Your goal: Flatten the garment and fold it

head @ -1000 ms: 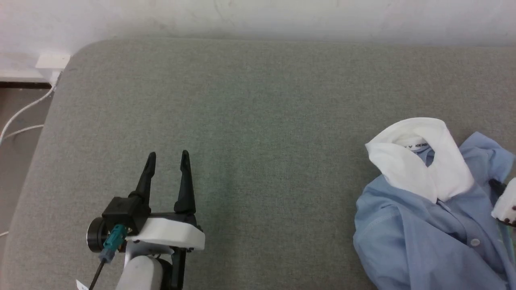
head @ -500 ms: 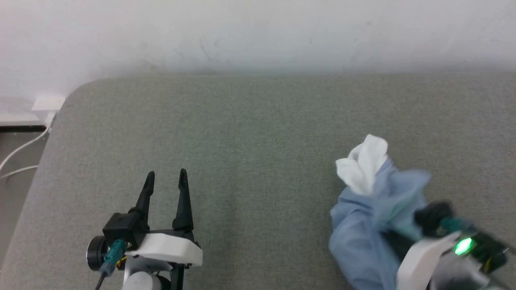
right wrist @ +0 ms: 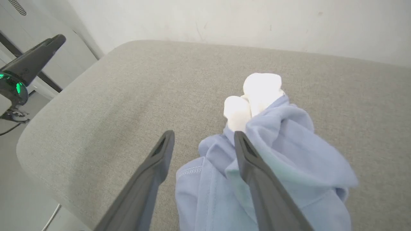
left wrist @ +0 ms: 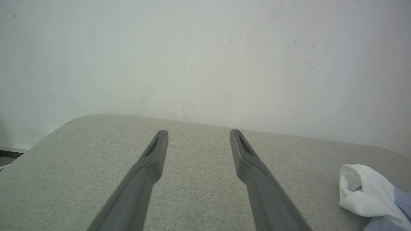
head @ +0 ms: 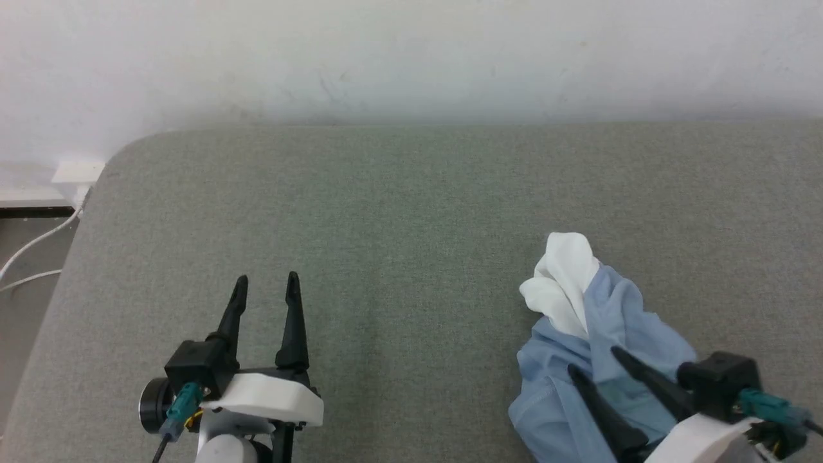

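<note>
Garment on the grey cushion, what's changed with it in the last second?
The garment went from partly spread, collar open, to a crumpled heap dragged leftward. The right gripper now stands open over it, apparently having let go. The head view itself shifted too. The left gripper stayed open and away from the cloth.

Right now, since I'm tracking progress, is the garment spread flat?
No, the garment lies bunched in a crumpled heap on the grey surface.
</note>
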### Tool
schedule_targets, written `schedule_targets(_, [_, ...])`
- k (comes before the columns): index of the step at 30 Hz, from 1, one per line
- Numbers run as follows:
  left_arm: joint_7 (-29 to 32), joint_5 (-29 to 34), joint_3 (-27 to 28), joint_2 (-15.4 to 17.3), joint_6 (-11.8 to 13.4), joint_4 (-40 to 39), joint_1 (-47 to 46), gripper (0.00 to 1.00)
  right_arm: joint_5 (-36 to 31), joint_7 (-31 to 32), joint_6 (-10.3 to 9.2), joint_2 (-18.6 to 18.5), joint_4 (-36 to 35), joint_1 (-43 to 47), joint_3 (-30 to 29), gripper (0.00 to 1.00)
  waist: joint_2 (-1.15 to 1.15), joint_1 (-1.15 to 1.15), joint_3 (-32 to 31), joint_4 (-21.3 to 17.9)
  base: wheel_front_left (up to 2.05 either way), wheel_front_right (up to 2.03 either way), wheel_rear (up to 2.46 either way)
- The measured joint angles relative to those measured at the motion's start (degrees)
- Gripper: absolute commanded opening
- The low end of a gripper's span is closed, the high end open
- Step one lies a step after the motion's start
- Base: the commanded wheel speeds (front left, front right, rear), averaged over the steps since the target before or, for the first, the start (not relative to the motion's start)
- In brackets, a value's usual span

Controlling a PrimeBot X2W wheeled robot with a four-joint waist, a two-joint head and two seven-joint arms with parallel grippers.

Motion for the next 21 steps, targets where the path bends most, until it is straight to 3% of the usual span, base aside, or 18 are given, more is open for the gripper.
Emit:
schedule_targets(8, [0.00,-0.01,0.31,0.00,0.01,0.03,0.02,1.00,1.09,1.45,0.00,-0.63,-2.67,-3.41,-7.87,1.00,0.00,0.00,-0.10,-0.25,0.00,0.00,0.00])
schedule_targets(13, [0.00,-0.08,-0.01,-0.02,0.01,0.03,0.02,1.00,4.48,8.31,0.00,-4.92,5.97,-6.37,-11.34,1.00,0.00,0.01,0.45,-0.46,0.00,0.00,0.00])
schedule_targets(18, [0.00,-0.09,-0.67,-0.03,0.01,0.05,-0.05,1.00,9.15,12.93,0.00,-9.17,14.21,-10.39,-8.24,1.00,0.00,0.01,1.21,-0.18,0.00,0.00,0.00])
schedule_targets(19, [0.00,-0.09,-0.73,-0.03,0.01,0.08,-0.06,1.00,10.23,13.43,0.00,-9.60,15.33,-11.31,-7.45,0.74,0.00,0.01,1.40,-0.10,0.00,0.00,0.00])
schedule_targets(21, [0.00,-0.09,-0.85,-0.04,0.01,0.11,-0.13,1.00,11.52,13.70,0.00,-10.50,17.27,-12.95,-5.64,0.00,0.00,0.01,1.67,0.17,0.00,0.00,0.00])
